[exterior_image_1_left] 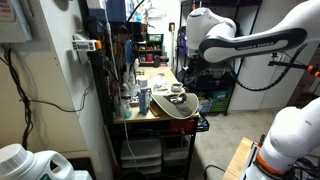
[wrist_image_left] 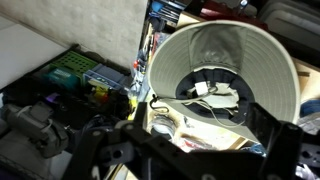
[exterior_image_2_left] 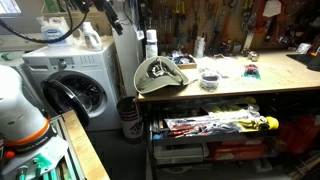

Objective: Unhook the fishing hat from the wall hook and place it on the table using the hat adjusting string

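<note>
The fishing hat [exterior_image_2_left: 158, 73] lies tilted on the left end of the table [exterior_image_2_left: 262, 86], its brim hanging over the end. In the wrist view the hat [wrist_image_left: 265, 60] shows a pale brim around a dark hollow, seen from above. The hat adjusting string [wrist_image_left: 153, 103] curls as a thin pale cord at the brim's edge and trails across it. My gripper [wrist_image_left: 205, 150] hangs above the hat, open, with nothing between its dark fingers [wrist_image_left: 275, 135]. In an exterior view the gripper [exterior_image_1_left: 184, 78] hovers high above the hat [exterior_image_1_left: 170, 103]. I cannot make out the wall hook.
A washing machine [exterior_image_2_left: 70, 80] stands left of the table, with a bucket [exterior_image_2_left: 130, 115] at the table's end. A white bottle [exterior_image_2_left: 151, 42] and a round tin [exterior_image_2_left: 209, 80] stand on the top. Colourful clutter [exterior_image_2_left: 215, 125] fills the shelf below. Grey trays [exterior_image_1_left: 140, 152] are stacked underneath.
</note>
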Robot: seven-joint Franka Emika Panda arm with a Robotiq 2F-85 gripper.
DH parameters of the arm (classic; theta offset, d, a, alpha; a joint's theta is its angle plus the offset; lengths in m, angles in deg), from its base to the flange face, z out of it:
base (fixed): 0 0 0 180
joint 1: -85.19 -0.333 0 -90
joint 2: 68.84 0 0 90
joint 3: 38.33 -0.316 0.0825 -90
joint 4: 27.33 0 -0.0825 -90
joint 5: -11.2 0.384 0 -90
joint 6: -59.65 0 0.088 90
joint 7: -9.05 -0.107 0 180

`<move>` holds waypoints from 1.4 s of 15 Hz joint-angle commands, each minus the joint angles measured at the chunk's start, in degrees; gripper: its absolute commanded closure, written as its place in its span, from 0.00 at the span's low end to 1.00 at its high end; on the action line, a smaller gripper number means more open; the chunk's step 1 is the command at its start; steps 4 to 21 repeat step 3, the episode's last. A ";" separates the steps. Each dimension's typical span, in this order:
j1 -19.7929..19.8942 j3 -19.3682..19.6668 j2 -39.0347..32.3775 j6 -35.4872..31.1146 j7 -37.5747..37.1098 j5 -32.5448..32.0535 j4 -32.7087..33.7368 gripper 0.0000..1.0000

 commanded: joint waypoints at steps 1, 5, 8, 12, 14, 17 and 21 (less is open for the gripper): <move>-0.18 -0.16 0.02 0.82 -0.99 -0.86 0.15 0.00; -0.17 -0.49 0.23 1.25 -2.02 -1.48 0.15 0.00; -0.17 -0.49 0.23 1.25 -2.02 -1.48 0.15 0.00; -0.17 -0.49 0.23 1.25 -2.02 -1.48 0.15 0.00; -0.17 -0.49 0.23 1.25 -2.02 -1.48 0.15 0.00; -0.17 -0.49 0.23 1.25 -2.02 -1.48 0.15 0.00; -0.17 -0.49 0.23 1.25 -2.02 -1.48 0.15 0.00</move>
